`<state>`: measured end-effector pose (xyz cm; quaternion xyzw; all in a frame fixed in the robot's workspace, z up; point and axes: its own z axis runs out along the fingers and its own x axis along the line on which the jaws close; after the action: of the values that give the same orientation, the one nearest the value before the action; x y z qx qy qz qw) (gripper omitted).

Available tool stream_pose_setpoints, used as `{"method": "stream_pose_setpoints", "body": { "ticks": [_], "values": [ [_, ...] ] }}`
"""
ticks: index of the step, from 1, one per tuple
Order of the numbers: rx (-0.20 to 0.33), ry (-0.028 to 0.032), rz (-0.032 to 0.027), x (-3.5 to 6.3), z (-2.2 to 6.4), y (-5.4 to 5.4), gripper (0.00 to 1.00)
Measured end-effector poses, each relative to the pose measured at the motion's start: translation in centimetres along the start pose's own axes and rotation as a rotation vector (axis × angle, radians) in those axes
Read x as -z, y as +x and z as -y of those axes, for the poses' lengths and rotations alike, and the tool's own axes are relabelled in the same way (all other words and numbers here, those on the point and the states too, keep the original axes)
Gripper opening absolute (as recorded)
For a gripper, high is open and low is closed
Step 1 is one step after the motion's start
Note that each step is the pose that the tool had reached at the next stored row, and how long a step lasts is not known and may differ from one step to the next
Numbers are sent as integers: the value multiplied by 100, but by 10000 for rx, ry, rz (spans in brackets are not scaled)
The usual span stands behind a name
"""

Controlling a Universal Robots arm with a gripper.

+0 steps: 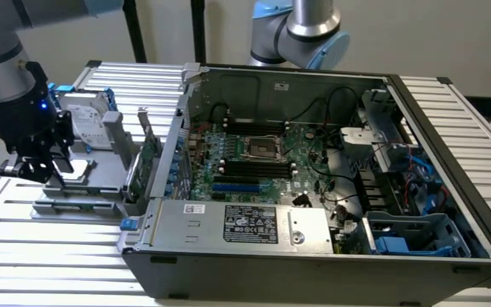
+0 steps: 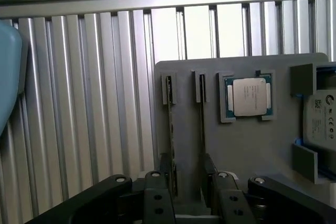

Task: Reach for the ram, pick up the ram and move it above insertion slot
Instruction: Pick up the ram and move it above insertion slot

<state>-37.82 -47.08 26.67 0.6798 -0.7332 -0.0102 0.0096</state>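
The ram is a thin green stick standing on edge in a groove of the grey fixture. A second thin stick stands in the parallel groove beside it. My gripper is open just above the near ends of both sticks, and its fingers straddle them without touching. In the exterior view the gripper hangs low over the fixture at that view's left. The black insertion slots lie side by side on the motherboard inside the open case.
A processor chip and a silver hard drive with blue rails sit in the fixture beside the sticks. A taller green expansion card stands between the fixture and the case wall. A second arm stands behind the case.
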Motion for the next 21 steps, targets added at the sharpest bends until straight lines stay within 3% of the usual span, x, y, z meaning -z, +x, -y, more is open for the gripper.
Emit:
{"method": "stream_pose_setpoints", "body": {
  "ticks": [21],
  "values": [
    [135,21,-9,-355,8,52,36]
  ]
}}
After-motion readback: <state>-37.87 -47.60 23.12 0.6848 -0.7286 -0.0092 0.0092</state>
